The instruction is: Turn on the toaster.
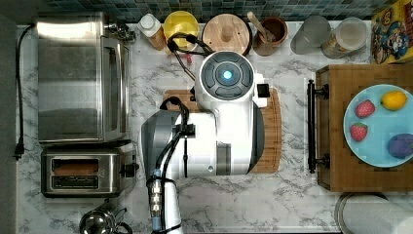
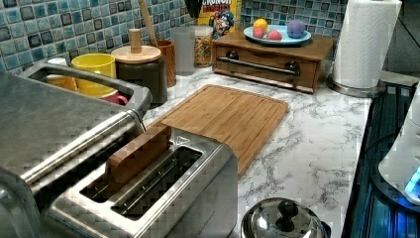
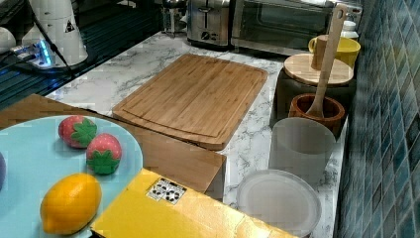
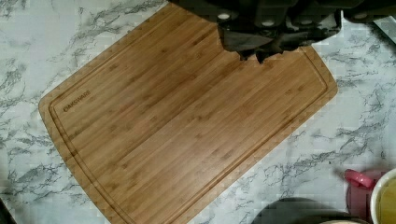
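- In the top view the toaster [image 1: 86,171] sits at about 8 o'clock on the marble counter [image 1: 292,195], right below the bigger toaster oven [image 1: 80,78], with its black lever [image 1: 129,170] sticking out toward the middle.
- The left view shows what the top view only hints at: a brown slice of bread [image 2: 138,153] stands in the slot nearer the toaster oven, its top well above the slot (the other slot looks dark).
- The arm [image 1: 214,131] covers most of the cutting board [image 1: 272,131] in the top view; the left and right views show the board bare.
- The wrist view looks straight down on the cutting board, with the gripper [image 4: 261,44] a dark mass at 12 o'clock; I cannot tell how far its fingers are apart.
- A small mark is stamped at one corner of the board in the wrist view, reading roughly "OMSWARE".
- In the left view a cereal box [image 2: 215,15] at 12 o'clock carries lettering, part of it reading "CRUNCH".
- In the right view a blue plate [image 3: 34,163] at 8 o'clock holds two strawberries [image 3: 91,144] and a lemon [image 3: 69,203].
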`<action>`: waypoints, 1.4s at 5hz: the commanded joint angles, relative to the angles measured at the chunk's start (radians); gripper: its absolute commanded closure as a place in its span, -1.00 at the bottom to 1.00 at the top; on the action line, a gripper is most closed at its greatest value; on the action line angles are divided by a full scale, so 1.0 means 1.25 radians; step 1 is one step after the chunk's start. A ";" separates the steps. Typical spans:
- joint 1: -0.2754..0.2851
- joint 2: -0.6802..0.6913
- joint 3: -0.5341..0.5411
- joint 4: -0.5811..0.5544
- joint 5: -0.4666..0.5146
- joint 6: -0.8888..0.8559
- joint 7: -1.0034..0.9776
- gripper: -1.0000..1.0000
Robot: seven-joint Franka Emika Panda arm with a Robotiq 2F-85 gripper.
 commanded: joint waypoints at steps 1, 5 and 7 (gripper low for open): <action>0.016 0.037 0.018 0.027 0.041 -0.060 -0.127 1.00; 0.058 -0.137 0.166 -0.233 0.146 0.139 -0.272 1.00; 0.070 -0.139 0.211 -0.319 0.166 0.160 -0.289 1.00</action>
